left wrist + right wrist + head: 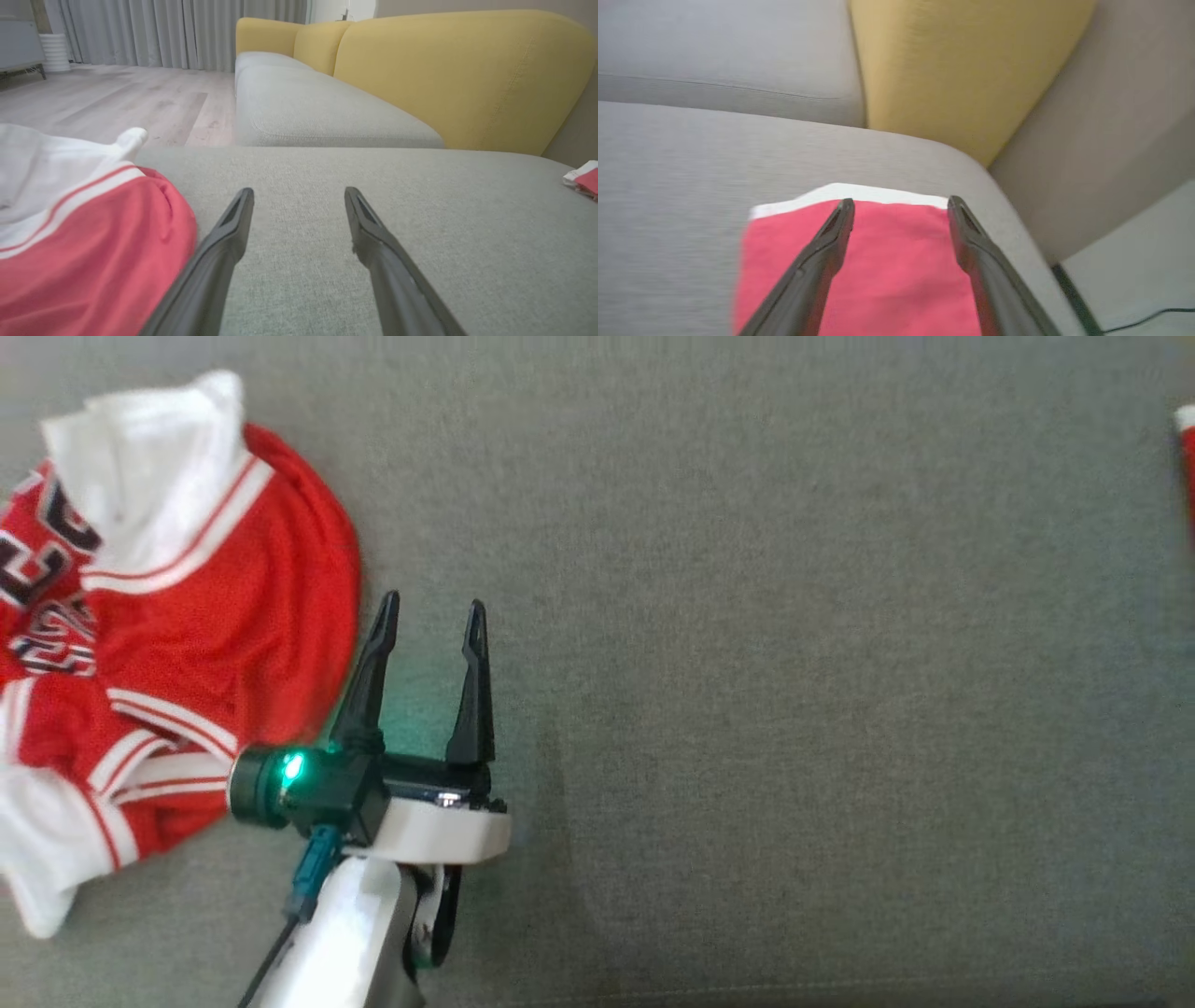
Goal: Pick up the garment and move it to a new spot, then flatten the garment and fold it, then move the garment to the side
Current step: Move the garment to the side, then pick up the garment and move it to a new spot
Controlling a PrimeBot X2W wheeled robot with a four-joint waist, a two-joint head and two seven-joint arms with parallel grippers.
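Right wrist view: the right gripper (900,201) hovers, jaws spread and empty, over the folded red garment (896,266) at the seat cushion's (682,186) right edge; on lifting away, a snag could unfold it. The left gripper (434,607) stands spread too.

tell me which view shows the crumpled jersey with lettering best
Head view: the crumpled jersey lies almost whole there, lettering and white trim visible. The left wrist view catches just one red-and-white bulge of it. The right wrist view looks at another, flat red cloth.
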